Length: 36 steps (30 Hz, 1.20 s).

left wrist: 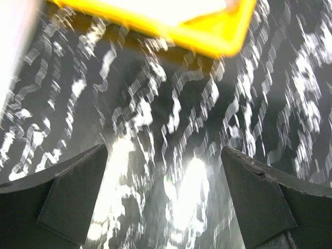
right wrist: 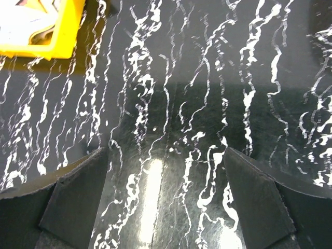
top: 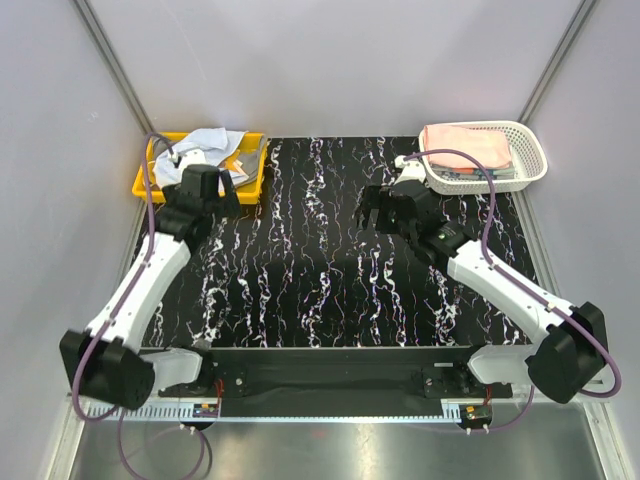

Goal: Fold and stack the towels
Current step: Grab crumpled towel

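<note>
Crumpled towels fill the yellow tray [top: 256, 170] at the back left, a light blue one [top: 212, 140] on top and a grey one [top: 243, 152] beside it. A folded pink towel [top: 465, 145] lies in the white lattice basket [top: 530, 150] at the back right. My left gripper [top: 215, 188] hovers at the tray's near edge. In the left wrist view it [left wrist: 164, 150] is open, with only the mat between its fingers and the tray [left wrist: 207, 39] blurred ahead. My right gripper [top: 375, 215] is open over the middle of the mat, holding nothing [right wrist: 165, 151].
The black mat with white marbling [top: 320, 280] covers the table between the tray and the basket. Grey walls close in on both sides and at the back. The yellow tray's corner [right wrist: 57, 46] shows far left in the right wrist view.
</note>
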Each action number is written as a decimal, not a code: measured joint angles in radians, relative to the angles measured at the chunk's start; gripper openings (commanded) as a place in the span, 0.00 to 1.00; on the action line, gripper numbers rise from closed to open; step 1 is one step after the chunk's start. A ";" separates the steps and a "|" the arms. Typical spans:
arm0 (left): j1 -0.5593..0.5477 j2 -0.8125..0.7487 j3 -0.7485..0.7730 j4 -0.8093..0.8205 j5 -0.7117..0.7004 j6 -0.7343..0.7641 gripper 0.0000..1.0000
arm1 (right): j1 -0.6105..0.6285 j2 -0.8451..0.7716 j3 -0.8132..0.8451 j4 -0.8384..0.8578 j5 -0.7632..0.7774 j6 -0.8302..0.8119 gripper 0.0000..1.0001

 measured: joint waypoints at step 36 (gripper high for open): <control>0.313 0.995 0.640 0.214 -0.060 -0.008 0.54 | 0.000 0.069 -0.024 0.016 -0.156 0.042 1.00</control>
